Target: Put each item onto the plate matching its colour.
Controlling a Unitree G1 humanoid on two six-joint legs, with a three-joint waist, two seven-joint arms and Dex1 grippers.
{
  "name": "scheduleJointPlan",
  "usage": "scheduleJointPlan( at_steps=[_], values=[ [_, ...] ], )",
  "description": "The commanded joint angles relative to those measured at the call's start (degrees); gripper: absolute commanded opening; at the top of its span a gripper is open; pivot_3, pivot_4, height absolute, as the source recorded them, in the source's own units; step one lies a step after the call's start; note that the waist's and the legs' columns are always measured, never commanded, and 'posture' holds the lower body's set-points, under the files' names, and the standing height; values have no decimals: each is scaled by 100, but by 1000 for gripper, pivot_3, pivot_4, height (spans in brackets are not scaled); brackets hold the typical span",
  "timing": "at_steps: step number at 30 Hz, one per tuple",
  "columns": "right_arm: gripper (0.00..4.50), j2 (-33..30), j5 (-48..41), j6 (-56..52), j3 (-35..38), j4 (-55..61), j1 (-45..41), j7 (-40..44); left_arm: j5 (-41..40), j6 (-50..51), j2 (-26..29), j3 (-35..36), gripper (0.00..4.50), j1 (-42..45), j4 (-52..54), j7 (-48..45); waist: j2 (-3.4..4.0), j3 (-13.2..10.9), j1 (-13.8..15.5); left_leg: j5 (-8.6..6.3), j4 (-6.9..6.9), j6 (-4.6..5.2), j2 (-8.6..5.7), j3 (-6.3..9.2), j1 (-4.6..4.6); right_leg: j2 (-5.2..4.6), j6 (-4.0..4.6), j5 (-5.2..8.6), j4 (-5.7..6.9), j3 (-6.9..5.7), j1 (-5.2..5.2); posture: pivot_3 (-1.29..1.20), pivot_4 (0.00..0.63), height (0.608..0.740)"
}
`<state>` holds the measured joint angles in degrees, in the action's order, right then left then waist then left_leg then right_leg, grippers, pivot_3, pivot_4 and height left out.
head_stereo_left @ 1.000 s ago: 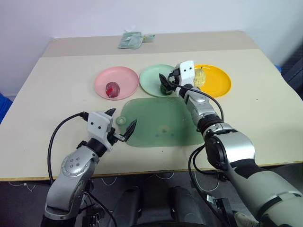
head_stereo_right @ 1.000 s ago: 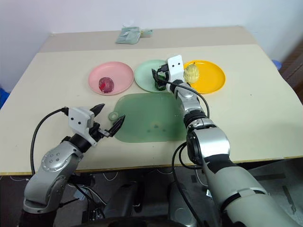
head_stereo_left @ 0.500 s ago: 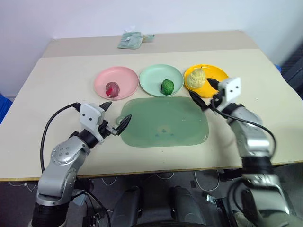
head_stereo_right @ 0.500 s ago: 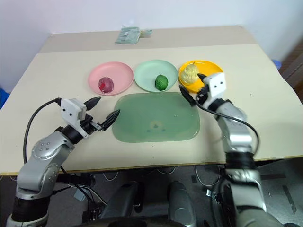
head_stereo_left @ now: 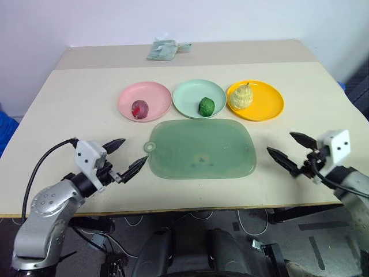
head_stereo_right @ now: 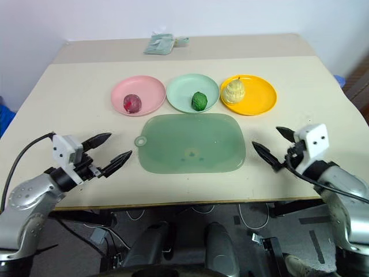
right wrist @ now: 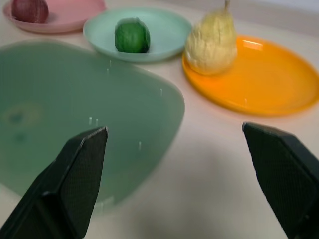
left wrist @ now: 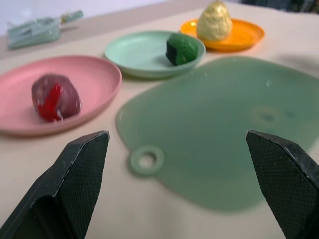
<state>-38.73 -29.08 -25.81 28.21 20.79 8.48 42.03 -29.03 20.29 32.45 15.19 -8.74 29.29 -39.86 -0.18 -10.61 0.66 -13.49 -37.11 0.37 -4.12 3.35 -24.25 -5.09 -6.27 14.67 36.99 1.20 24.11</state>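
Well beyond both spread, empty grippers, left (head_stereo_left: 122,158) and right (head_stereo_left: 292,153), each fruit is seen seated on its matching plate.

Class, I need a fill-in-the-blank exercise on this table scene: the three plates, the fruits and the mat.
1. The dark red fruit lies on the ____ plate.
2. The green fruit lies on the mint green plate, which stands ____ the other two plates.
3. The pale yellow fruit lies on the ____ plate.
4. The green mat carries ____ fruits.

Missing words: pink; between; yellow-orange; no
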Motion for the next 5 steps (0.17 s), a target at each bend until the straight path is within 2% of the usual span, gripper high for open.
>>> scheduleJointPlan(
  at_steps=[1,5],
  values=[
    [4421,-26,-136,187,343,49,217,138,-110,-165,27,154,4500,-37,227,-36,-1,1,20,0,-2,0,1,1,2,0,1,0,-1,-2,-4,0,150,740],
    [4421,69,-83,326,278,-25,365,114,-132,-90,113,111,4500,-65,238,-86,-3,2,15,-2,-3,2,1,1,15,-2,4,2,-9,-2,-21,0,150,740]
  ],
)
